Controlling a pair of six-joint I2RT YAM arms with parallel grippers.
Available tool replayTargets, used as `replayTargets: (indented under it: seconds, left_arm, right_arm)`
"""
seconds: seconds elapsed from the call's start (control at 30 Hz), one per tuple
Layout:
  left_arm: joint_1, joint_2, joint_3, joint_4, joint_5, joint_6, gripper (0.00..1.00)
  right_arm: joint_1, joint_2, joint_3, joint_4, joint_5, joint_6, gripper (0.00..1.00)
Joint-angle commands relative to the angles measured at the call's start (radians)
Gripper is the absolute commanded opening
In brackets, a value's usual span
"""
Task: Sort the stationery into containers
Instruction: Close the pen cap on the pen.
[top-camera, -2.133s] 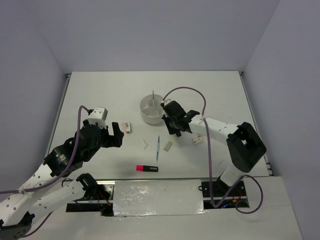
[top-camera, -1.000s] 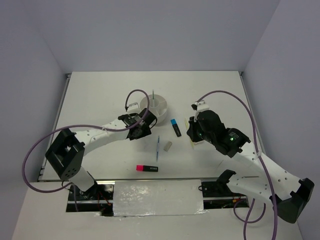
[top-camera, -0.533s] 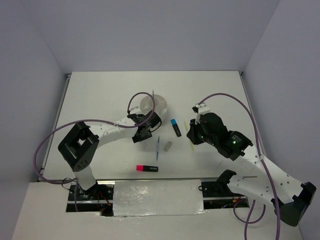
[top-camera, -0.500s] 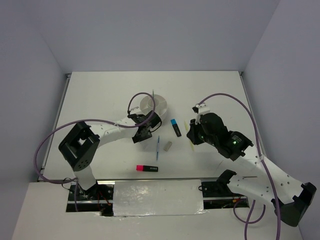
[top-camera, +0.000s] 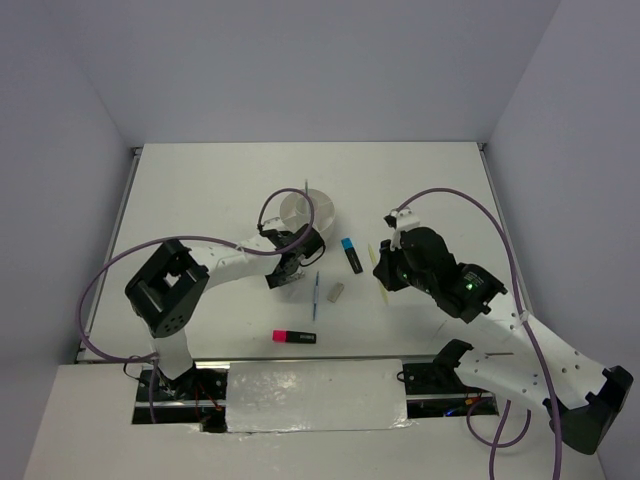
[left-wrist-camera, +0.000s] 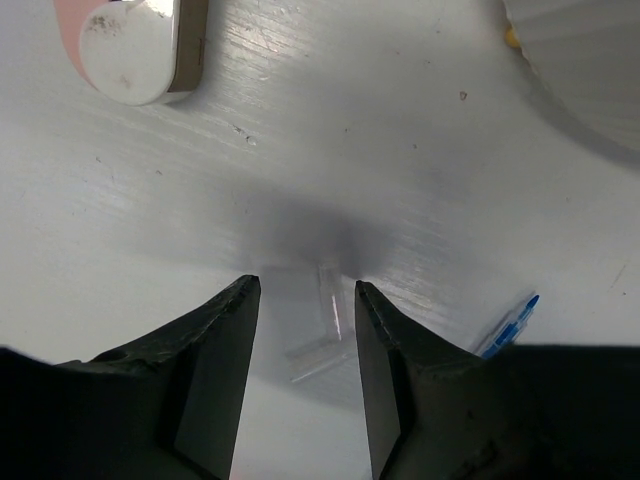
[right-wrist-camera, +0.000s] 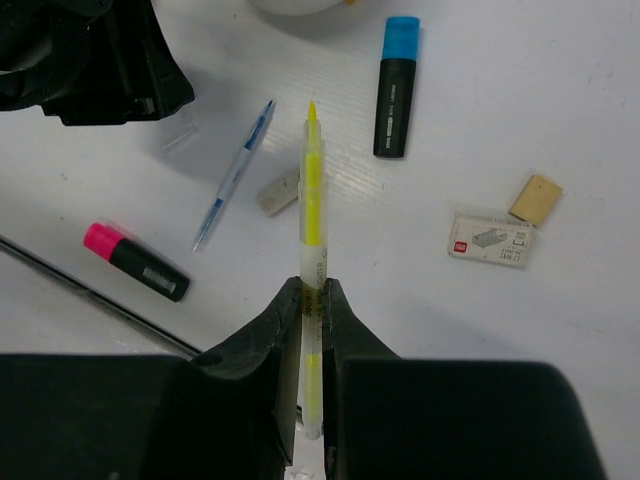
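Note:
My left gripper (left-wrist-camera: 305, 290) is open and low over the table, its jaws on either side of a small clear plastic piece (left-wrist-camera: 330, 318). From above, the left gripper (top-camera: 284, 274) sits just in front of the round white container (top-camera: 305, 211). My right gripper (right-wrist-camera: 313, 287) is shut on a yellow stick (right-wrist-camera: 312, 195), which hangs above the table pointing away from me. In the top view the right gripper (top-camera: 386, 268) is to the right of the container.
A blue highlighter (right-wrist-camera: 397, 85), a thin blue pen (right-wrist-camera: 235, 172), a grey eraser (right-wrist-camera: 277, 192), a pink highlighter (right-wrist-camera: 135, 262), a tan eraser (right-wrist-camera: 535, 199) and a small white box (right-wrist-camera: 489, 239) lie on the table. A pink-and-white eraser (left-wrist-camera: 135, 45) lies left of the container wall (left-wrist-camera: 590, 60).
The left gripper has come down from the container's side to the clear piece, and its jaws have narrowed a little. The right gripper has risen and still has the yellow stick.

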Motion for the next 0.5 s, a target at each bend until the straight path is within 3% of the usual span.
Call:
replayTargets:
  seconds: [0.0,0.47]
  left_arm:
    - [-0.013,0.014,0.040,-0.004,-0.002,-0.034,0.55]
    - [-0.022,0.060,0.051,-0.013,0.001,-0.047,0.47]
  right_arm:
    - [0.005,-0.016,-0.014,0.050,-0.010,-0.017,0.03]
    - [0.008,-0.031,-0.017,0.050,-0.025,-0.020,0.03]
